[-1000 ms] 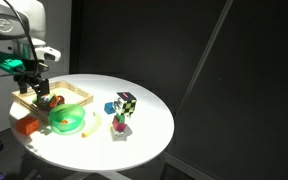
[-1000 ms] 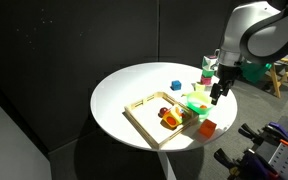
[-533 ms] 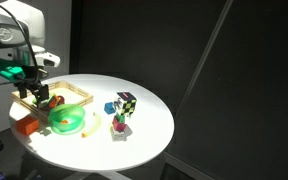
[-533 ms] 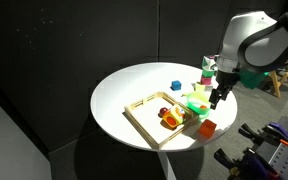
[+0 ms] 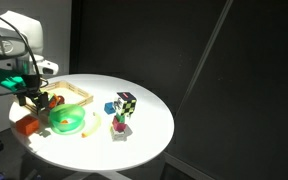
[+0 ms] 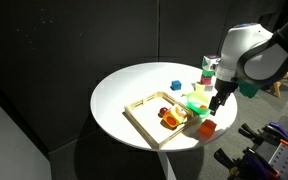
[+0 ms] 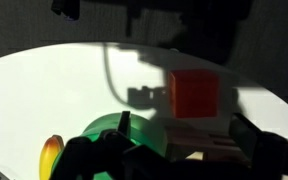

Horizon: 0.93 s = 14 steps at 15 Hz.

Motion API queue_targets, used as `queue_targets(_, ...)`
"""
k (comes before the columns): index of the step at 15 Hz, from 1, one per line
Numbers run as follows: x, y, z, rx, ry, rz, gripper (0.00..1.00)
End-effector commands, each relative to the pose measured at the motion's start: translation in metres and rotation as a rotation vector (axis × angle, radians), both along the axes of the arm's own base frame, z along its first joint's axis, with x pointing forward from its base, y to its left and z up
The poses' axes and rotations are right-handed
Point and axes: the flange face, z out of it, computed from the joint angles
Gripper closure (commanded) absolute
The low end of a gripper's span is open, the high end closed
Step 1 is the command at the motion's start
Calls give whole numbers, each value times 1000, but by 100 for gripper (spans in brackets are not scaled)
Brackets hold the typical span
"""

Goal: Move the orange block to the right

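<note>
**Item:** orange block [image 6: 206, 128]
**Location:** near the edge of the worktop [image 6: 134, 85], just beside the wooden tray [image 6: 144, 110] and the green bowl [image 5: 67, 121]; lying flat, untouched
**Tool** [image 6: 216, 105]**:** hangs above the block, apart from it; fingers [image 7: 267, 150] spread wide in the wrist view, holding nothing
**Progress:** early, by judgement; the tool is placed over the block, with no grasp made and the block not yet shifted
**Outstanding:** descend, close on the block, carry it rightwards, set it down, release
**Surface:** round, white, smooth, brightly lit; also bears a colour-puzzle cube [image 5: 127, 103] and a blue block [image 6: 176, 86]
**Room:** dark walls and a pale grey one, a wooden-legged stool also discernible
</note>
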Motion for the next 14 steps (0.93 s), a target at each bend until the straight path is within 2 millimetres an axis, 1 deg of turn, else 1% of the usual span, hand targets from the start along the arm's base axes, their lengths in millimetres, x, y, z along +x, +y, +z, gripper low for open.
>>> queue_targets(1, 2, 5, -10, -15, -17, -5, 0)
queue_targets(8, 0, 24, -26, -23, -18, 10, 0)
queue_targets(14, -2, 37, -37, -24, -23, 57, 0)
